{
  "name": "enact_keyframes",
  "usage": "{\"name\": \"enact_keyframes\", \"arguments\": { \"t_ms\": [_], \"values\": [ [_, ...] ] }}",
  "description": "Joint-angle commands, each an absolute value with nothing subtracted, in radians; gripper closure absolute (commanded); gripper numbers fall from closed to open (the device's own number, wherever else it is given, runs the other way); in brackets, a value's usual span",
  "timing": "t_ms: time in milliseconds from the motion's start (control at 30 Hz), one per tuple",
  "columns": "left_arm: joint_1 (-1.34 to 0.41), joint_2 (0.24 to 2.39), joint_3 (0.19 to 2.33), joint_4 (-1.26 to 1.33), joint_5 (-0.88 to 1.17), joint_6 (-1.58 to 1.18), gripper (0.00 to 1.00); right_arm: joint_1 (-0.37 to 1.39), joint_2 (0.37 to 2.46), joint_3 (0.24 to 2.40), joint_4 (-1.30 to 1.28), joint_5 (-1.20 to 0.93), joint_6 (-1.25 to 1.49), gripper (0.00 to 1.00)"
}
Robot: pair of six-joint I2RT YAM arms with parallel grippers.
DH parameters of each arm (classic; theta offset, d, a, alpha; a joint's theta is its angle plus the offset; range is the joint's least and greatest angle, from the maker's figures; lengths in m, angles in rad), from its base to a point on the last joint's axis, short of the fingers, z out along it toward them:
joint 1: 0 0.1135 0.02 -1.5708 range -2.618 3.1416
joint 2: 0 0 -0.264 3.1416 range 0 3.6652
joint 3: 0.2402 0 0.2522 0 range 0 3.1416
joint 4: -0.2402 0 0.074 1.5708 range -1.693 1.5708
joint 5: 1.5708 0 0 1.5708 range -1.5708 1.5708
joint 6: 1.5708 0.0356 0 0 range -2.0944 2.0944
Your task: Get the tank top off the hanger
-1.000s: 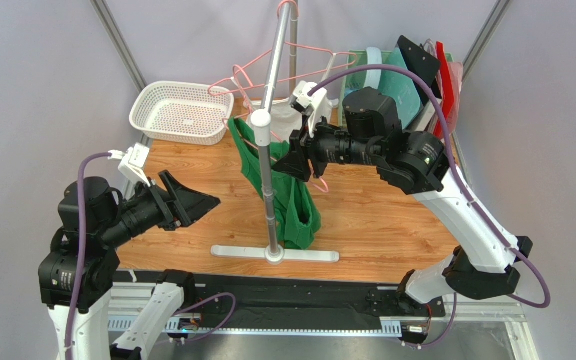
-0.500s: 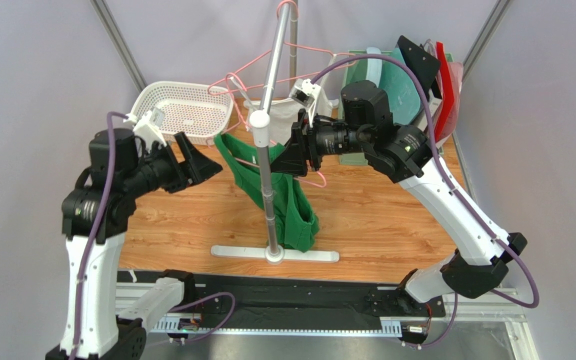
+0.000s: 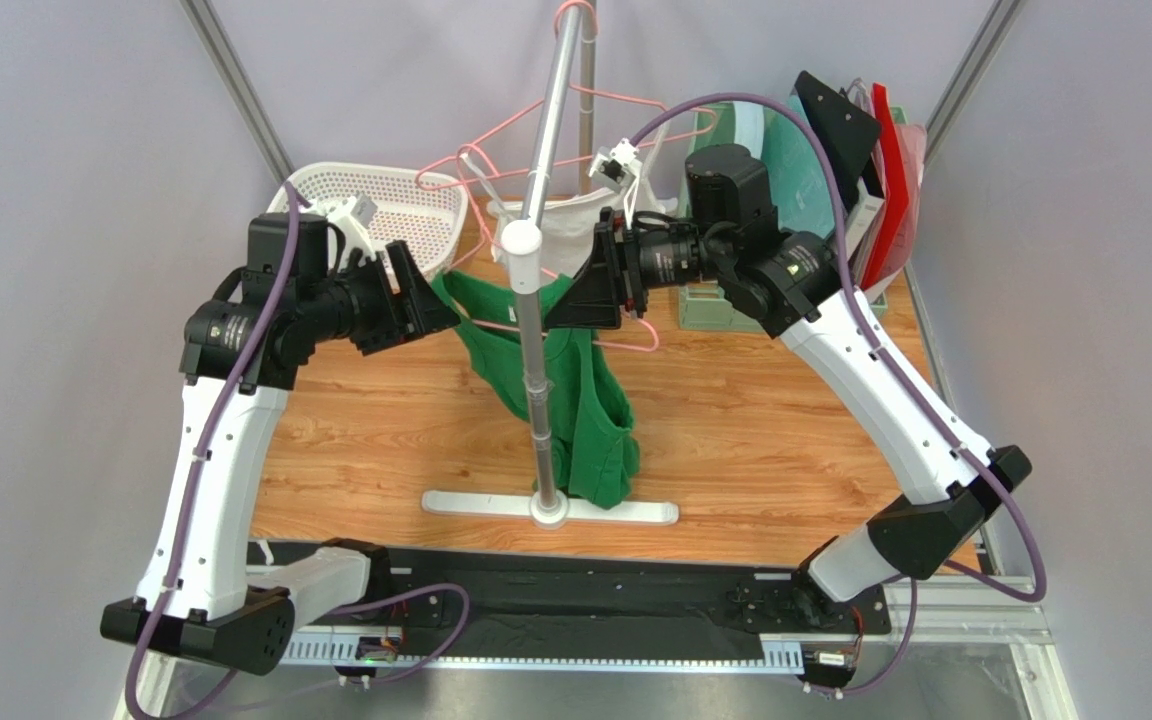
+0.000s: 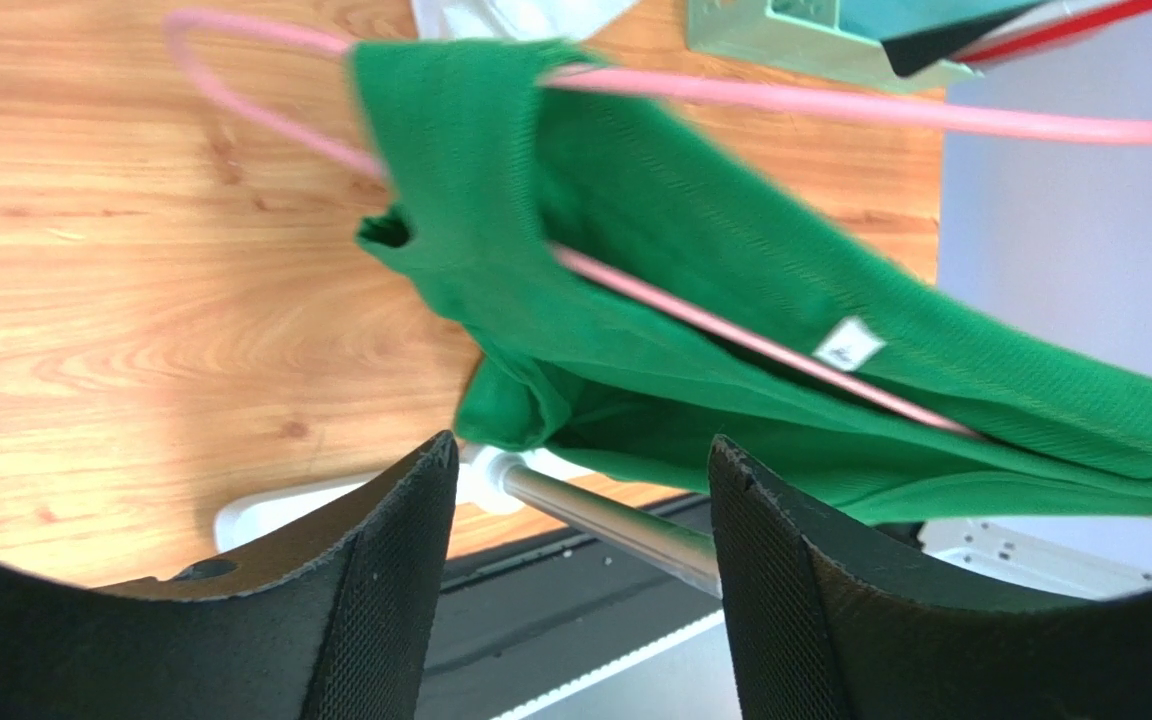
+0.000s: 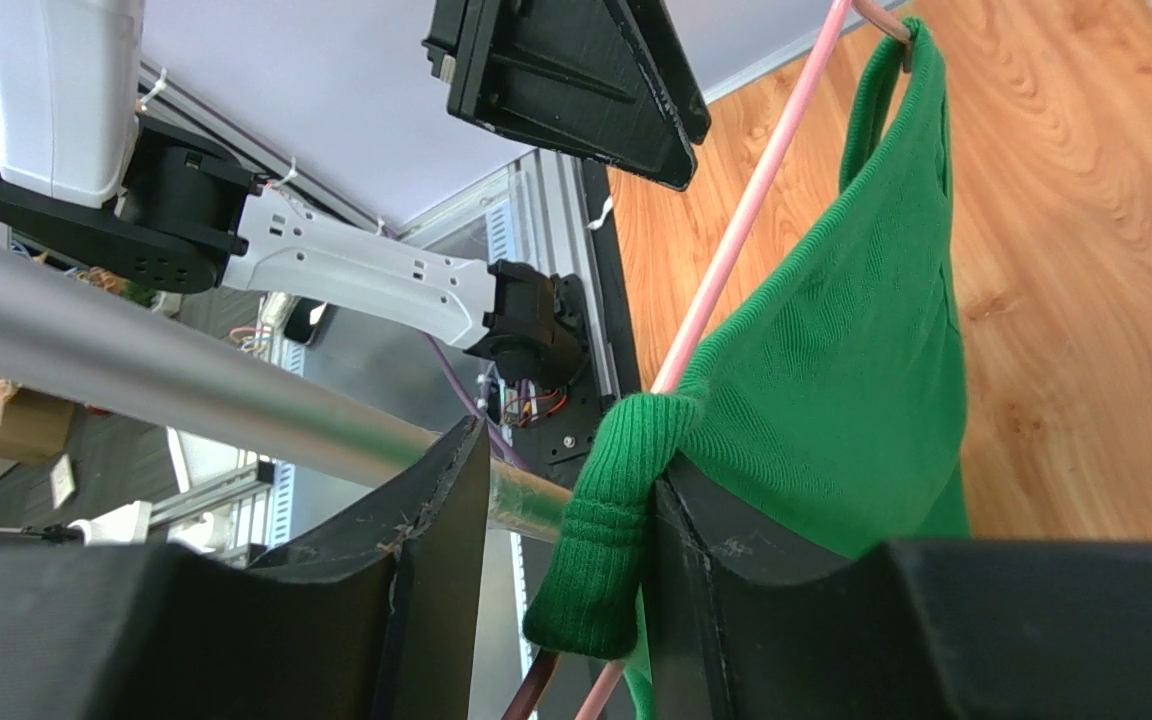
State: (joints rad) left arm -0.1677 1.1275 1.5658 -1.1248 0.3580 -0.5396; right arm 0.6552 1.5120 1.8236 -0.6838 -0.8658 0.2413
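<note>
The green tank top hangs bunched against the metal stand pole, ribbed, with a white label showing and 1 strap looped over the pink hanger. Just right of the pole, the right gripper pinches a rolled strap. Left of the pole, the left gripper gapes wide, holding nothing.
</note>
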Motion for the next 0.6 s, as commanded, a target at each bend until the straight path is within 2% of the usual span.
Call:
{"name": "enact_keyframes", "arguments": {
  "t_ms": [0, 167, 367, 567],
  "values": [
    [-0.189, 1.147, 1.565, -1.071, 0.402, -0.568, 0.3, 0.655, 1.509, 1.795, -0.606, -0.934, 0.275, 1.0],
    [-0.189, 1.152, 1.507, -1.045, 0.348, -0.612, 0.31, 0.653, 1.468, 1.724, -0.58, -0.937, 0.267, 1.0],
    [-0.189, 1.098, 1.39, -0.997, 0.364, -0.666, 0.37, 0.643, 1.421, 1.654, -0.538, -0.953, 0.267, 1.0],
    [-0.189, 1.127, 1.384, -0.991, 0.351, -0.644, 0.42, 0.638, 1.414, 1.638, -0.499, -0.983, 0.276, 1.0]
  ]
}}
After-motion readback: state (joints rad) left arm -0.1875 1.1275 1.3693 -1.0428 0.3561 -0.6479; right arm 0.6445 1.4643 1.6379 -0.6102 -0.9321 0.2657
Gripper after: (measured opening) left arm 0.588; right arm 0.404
